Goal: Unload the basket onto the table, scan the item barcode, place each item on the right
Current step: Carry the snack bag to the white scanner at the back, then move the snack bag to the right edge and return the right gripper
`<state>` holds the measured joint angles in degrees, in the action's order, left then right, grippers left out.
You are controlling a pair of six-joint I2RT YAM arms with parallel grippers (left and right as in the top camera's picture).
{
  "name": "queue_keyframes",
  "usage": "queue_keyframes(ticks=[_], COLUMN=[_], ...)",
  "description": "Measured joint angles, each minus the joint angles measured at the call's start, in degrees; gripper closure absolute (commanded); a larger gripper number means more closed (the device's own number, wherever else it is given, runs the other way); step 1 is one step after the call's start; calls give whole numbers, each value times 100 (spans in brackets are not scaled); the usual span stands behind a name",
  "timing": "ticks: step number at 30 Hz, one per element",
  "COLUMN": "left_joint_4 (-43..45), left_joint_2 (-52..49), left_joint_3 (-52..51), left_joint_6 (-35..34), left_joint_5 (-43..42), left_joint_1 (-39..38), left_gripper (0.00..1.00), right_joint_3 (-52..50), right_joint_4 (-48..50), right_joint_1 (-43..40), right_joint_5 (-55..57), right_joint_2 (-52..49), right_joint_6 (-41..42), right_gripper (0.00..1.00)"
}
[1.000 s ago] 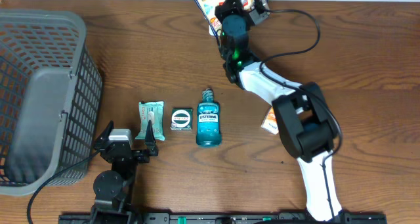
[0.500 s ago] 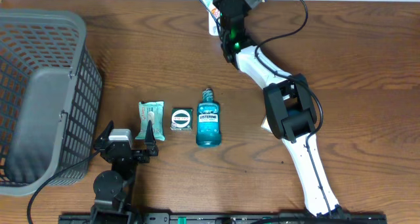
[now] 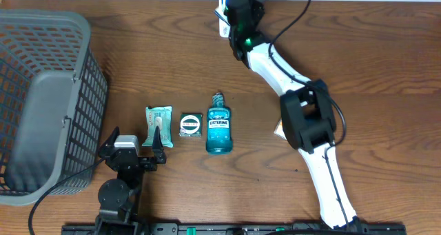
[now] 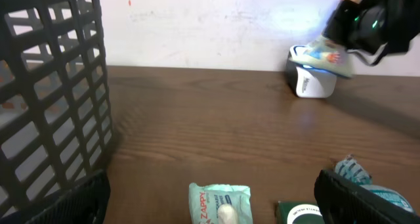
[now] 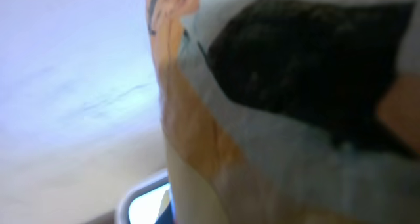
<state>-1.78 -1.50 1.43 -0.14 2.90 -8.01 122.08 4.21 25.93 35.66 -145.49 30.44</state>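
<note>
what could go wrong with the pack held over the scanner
1. The pack hangs tilted just above the scanner, so it may be angled wrong to read; the right wrist view shows only blurred print.
2. The right arm is stretched to the far wall, so a small push could knock the scanner.

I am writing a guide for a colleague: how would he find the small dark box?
Right of the grey basket lies a row of three items. The small box is the middle one, between the green packet and the blue bottle. Only it is dark and square, with a round white label.
</note>
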Motion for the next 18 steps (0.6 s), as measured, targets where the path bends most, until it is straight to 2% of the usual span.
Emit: queue_keyframes(ticks=[6, 10, 14, 18], left_joint_4=[-2, 0, -2, 0], left_joint_2=[0, 0, 0, 0], left_joint_3=[0, 0, 0, 0], left_joint_6=[-2, 0, -2, -2], left_joint_5=[0, 0, 0, 0], left_joint_1=[0, 0, 0, 0], left_gripper=[2, 2, 2, 2], right_joint_3=[15, 142, 186, -35], right_joint_4=[-2570, -4100, -5713, -6358], right_joint_1=[-13, -446, -1351, -2411], right_joint_5=[1397, 2024, 2400, 2457], right_joint_2=[1342, 1971, 2090, 1869], right_joint_6=[-573, -723, -774, -782], right_gripper=[99, 99, 99, 99])
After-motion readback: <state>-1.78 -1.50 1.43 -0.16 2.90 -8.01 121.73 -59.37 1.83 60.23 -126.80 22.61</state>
